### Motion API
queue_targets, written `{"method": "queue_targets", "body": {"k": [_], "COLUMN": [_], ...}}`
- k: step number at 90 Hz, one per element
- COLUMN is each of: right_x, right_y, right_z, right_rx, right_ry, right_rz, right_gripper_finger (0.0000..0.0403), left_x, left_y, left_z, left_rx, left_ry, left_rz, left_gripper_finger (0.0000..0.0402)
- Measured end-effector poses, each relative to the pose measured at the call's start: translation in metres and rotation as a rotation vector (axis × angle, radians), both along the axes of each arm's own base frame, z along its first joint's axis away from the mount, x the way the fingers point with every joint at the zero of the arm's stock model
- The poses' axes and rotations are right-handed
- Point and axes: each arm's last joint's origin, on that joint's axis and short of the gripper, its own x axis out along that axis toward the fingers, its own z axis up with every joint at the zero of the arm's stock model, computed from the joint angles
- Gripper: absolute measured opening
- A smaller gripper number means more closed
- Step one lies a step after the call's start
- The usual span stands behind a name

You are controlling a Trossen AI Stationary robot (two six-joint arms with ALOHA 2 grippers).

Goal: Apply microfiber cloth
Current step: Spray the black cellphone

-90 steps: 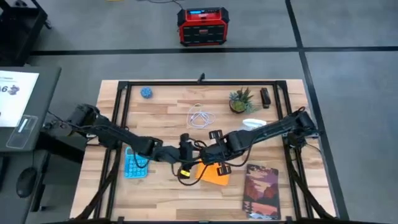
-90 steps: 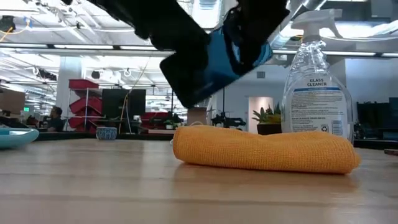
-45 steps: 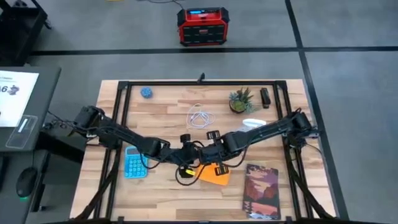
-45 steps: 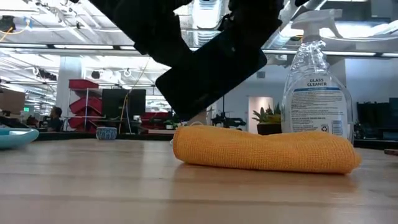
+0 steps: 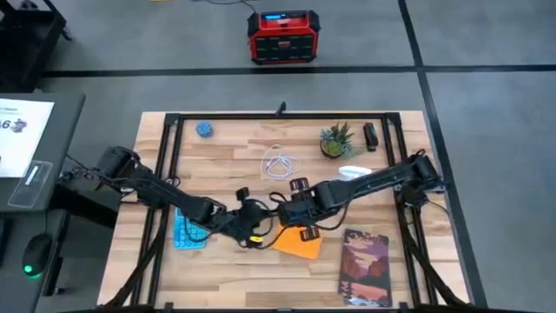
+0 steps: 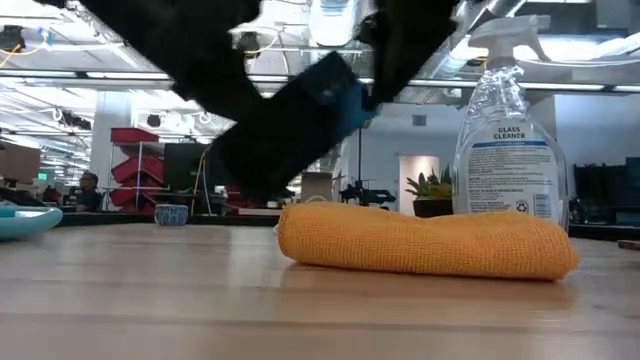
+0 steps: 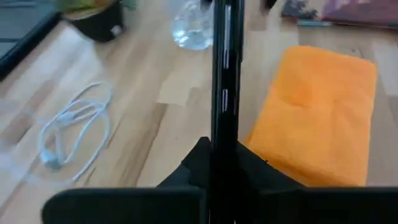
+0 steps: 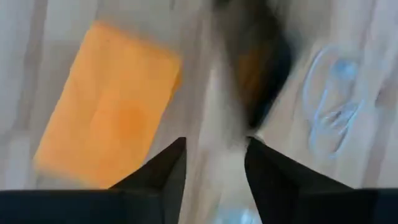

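Barely begun on the wooden table: microfiber cloth lying folded and untouched near the front edge, between the blue calculator and the dark reddish book. Over its left end, left gripper clamped on a black smartphone held edge-on. Just beside, right gripper spread wide, holding nothing. Left to do: taking up the cloth and wiping the phone. Shown only from the left wrist: the phone's thin edge in the grip. Legible only at table height: the "glass cleaner" label on the spray bottle behind the cloth.
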Motion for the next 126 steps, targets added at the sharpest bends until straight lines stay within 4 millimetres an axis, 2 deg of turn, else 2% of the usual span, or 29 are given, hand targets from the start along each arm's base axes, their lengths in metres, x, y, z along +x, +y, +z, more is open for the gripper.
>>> {"method": "queue_targets", "body": {"k": [11, 24, 34, 45, 58, 70, 83, 90, 98, 110, 126], "right_x": [-0.011, -0.014, -0.02, -0.026, -0.029, -0.019, 0.003, 0.007, 0.014, 0.003, -0.02], "right_y": [0.012, 0.028, 0.038, 0.037, 0.022, 0.001, -0.018, -0.022, -0.02, -0.008, 0.008], "right_z": [-0.015, -0.04, -0.066, -0.096, -0.122, -0.127, -0.118, -0.116, -0.102, -0.087, -0.109], "right_rx": [0.025, 0.129, 0.221, 0.248, 0.252, 0.241, 0.202, 0.152, 0.128, 0.2, 0.292], "right_ry": [-0.014, -0.188, -0.236, -0.245, -0.293, -0.454, -0.641, -0.651, -0.699, -0.591, -0.329], "right_rz": [0.018, 0.016, -0.018, -0.101, -0.163, -0.155, -0.084, -0.055, -0.028, -0.024, -0.092], "right_gripper_finger": [0.0155, 0.0153, 0.0152, 0.0152, 0.0152, 0.0152, 0.0152, 0.0152, 0.0152, 0.0152, 0.0152], "left_x": [-0.028, -0.059, -0.075, -0.084, -0.081, -0.078, -0.077, -0.077, -0.077, -0.077, -0.077], "left_y": [0.001, 0.006, 0.011, 0.014, 0.014, 0.016, 0.017, 0.017, 0.017, 0.016, 0.015], "left_z": [0.008, 0.001, -0.005, -0.007, -0.005, -0.003, -0.003, -0.003, -0.003, -0.004, -0.007], "left_rx": [-0.051, -0.152, -0.226, -0.267, -0.265, -0.265, -0.265, -0.269, -0.276, -0.282, -0.291], "left_ry": [-0.191, -0.41, -0.566, -0.658, -0.672, -0.686, -0.685, -0.686, -0.683, -0.681, -0.653], "left_rz": [0.058, 0.026, 0.001, -0.001, 0.0, 0.021, 0.023, 0.024, 0.024, 0.022, 0.025], "left_gripper_finger": [0.0005, 0.0005, 0.0005, 0.0005, 0.0006, 0.0007, 0.0008, 0.0008, 0.0009, 0.0009, 0.0009]}}
